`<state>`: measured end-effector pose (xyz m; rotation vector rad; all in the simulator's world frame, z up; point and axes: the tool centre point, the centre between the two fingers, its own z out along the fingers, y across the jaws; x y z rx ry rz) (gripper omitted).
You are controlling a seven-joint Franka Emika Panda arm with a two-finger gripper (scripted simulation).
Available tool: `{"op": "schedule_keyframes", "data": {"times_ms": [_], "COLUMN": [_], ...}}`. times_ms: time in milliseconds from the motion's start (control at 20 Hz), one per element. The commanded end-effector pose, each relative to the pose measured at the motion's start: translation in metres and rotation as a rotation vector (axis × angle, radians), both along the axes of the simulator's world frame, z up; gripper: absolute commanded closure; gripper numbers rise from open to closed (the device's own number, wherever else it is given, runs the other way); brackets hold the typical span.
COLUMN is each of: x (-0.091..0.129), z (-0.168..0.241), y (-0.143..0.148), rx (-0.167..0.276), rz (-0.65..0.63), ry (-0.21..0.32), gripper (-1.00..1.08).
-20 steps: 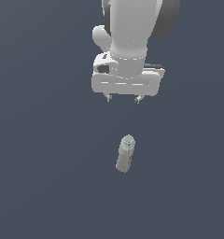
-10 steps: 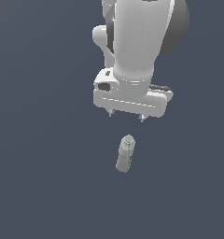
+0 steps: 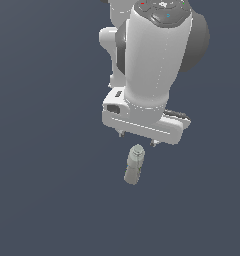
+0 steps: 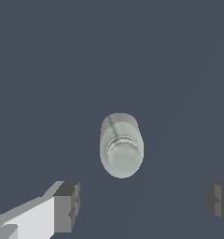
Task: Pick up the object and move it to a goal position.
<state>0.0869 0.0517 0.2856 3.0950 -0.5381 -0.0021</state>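
One bottle (image 3: 134,164) stands upright just below the gripper (image 3: 137,139), at its six o'clock in the exterior view (untouched); the fingers (image 4: 67,206) are spread wide.

We see one small pale grey-beige cylindrical bottle (image 3: 134,165) standing upright on the plain dark grey-blue table (image 3: 47,190). Its narrower round cap sits on top, above a sloped shoulder, and the body below is pinched in slightly about midway. In the wrist view we look down almost straight onto the bottle (image 4: 121,145): the pale, domed cap faces the camera, ringed by the shoulder, with a faint seam-like line across the body behind it. Any side label is too faint to make out.
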Motion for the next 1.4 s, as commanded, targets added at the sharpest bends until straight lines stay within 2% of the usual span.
{"op": "schedule_keyframes", "data": {"times_ms": [0, 500, 1000, 1250, 1300, 1350], "x": [0.005, 0.009, 0.009, 0.010, 0.010, 0.010], "z": [-0.003, -0.008, -0.049, -0.055, -0.055, -0.055], "y": [0.001, 0.002, 0.002, 0.001, 0.001, 0.001], "rx": [0.000, 0.000, 0.000, 0.000, 0.000, 0.000], "rz": [-0.016, -0.028, -0.030, -0.031, -0.031, -0.031], "ry": [-0.001, -0.001, -0.001, -0.001, -0.001, -0.001], "gripper": [-0.92, -0.92, -0.92, -0.92, 1.08, 1.08]}}
